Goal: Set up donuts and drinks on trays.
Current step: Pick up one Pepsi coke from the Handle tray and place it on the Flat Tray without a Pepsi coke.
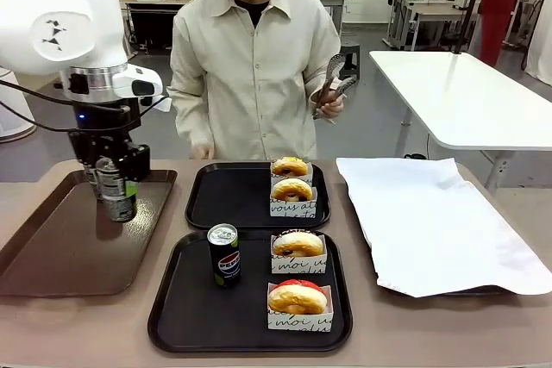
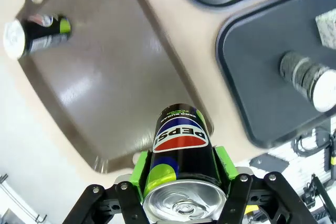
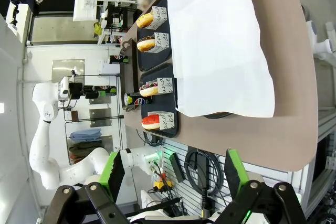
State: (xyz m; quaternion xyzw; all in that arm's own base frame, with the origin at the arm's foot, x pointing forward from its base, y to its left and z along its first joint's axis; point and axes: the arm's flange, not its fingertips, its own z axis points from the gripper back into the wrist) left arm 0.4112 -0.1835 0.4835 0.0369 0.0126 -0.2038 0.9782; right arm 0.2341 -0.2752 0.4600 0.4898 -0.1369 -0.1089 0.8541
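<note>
The left gripper (image 1: 114, 185) clamps a can (image 1: 116, 190) upright, lifted above the brown tray (image 1: 52, 247) at the left. A second can (image 1: 224, 255) stands on the near black tray (image 1: 185, 316) beside two boxed donuts (image 1: 298, 244). The far black tray (image 1: 226, 200) holds two more and, I judge, awaits this can. Swinging right, the held can could clip the standing one or a tray rim and tip it. The right gripper (image 3: 173, 179) hangs open off the table's right edge. The person's hand (image 1: 329, 105) holds tongs. In the left wrist view another can (image 2: 31, 34) lies near the brown tray's handle. The fingers hide only part of the held can's label in the front view.
</note>
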